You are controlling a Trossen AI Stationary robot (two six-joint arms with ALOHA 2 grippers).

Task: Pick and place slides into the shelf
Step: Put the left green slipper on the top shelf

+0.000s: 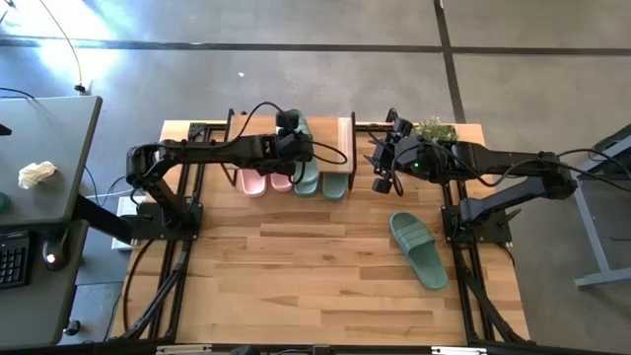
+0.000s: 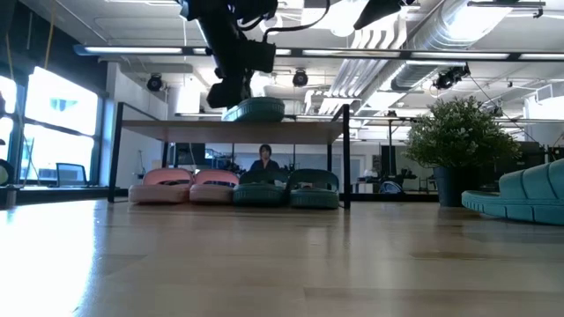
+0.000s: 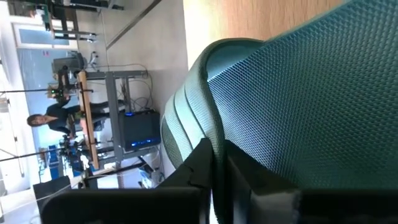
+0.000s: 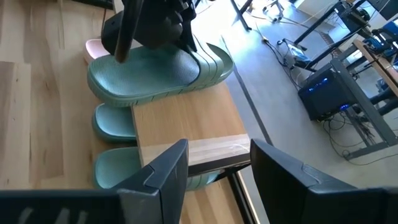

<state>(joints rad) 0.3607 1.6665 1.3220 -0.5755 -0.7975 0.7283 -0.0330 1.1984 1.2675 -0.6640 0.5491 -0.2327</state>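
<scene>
My left gripper (image 1: 292,135) is clamped on a green slide's (image 4: 155,74) edge atop the shelf (image 4: 186,127); soft, light rubber, so I pinch the sidewall. Right gripper (image 1: 380,177) gapes empty.

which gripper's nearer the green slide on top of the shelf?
Left. The left gripper is shut on the green slide atop the shelf; the right gripper hovers open beside the shelf's end.

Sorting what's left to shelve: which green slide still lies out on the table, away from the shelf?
The lone green slide near the right arm's base; the other green slides sit at the shelf.
</scene>
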